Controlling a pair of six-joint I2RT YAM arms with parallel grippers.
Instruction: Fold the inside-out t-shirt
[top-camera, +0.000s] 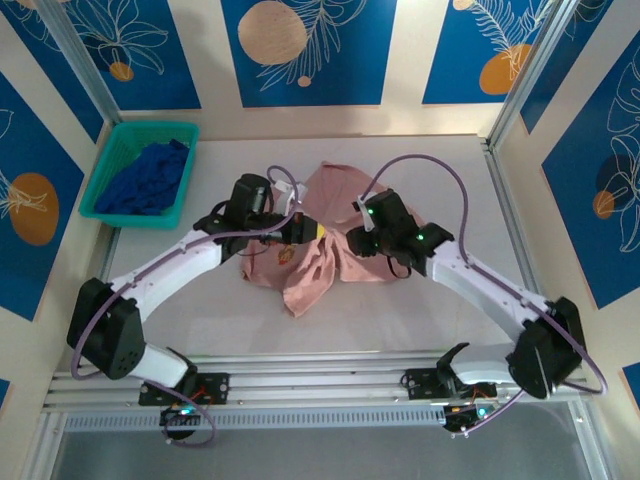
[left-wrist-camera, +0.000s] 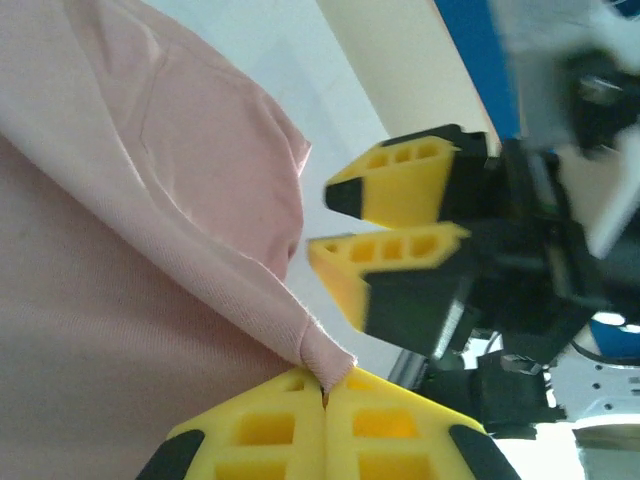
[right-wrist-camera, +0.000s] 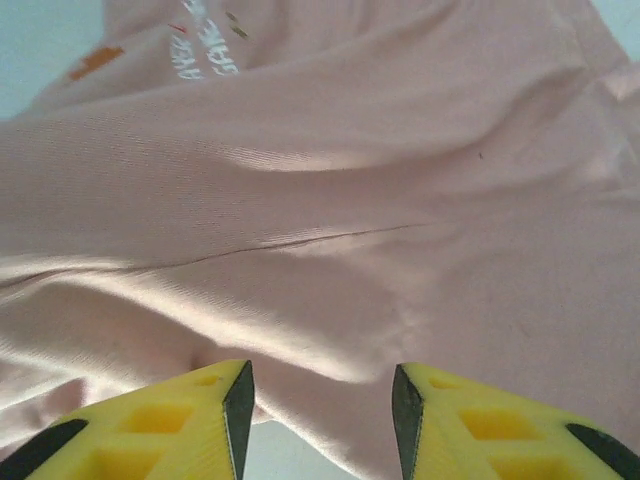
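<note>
Dusty-pink soft cotton t-shirt (top-camera: 310, 275) lies crumpled in the middle of the pale surface (top-camera: 220, 320), with bare room all around it. The left pincer (left-wrist-camera: 323, 400) is clamped tight on a fold of its hem. The right pincer (right-wrist-camera: 320, 385) stands partly apart over the cloth, gripping nothing. The white print lettering (right-wrist-camera: 205, 50) is unreadable.

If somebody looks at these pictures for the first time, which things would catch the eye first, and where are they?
First comes the crumpled pink t-shirt in the middle of the table. The left gripper is shut on a pinched fold of its fabric, while the right gripper stands open just over the cloth. After that, the teal basket holding a dark blue garment at the far left corner.
</note>
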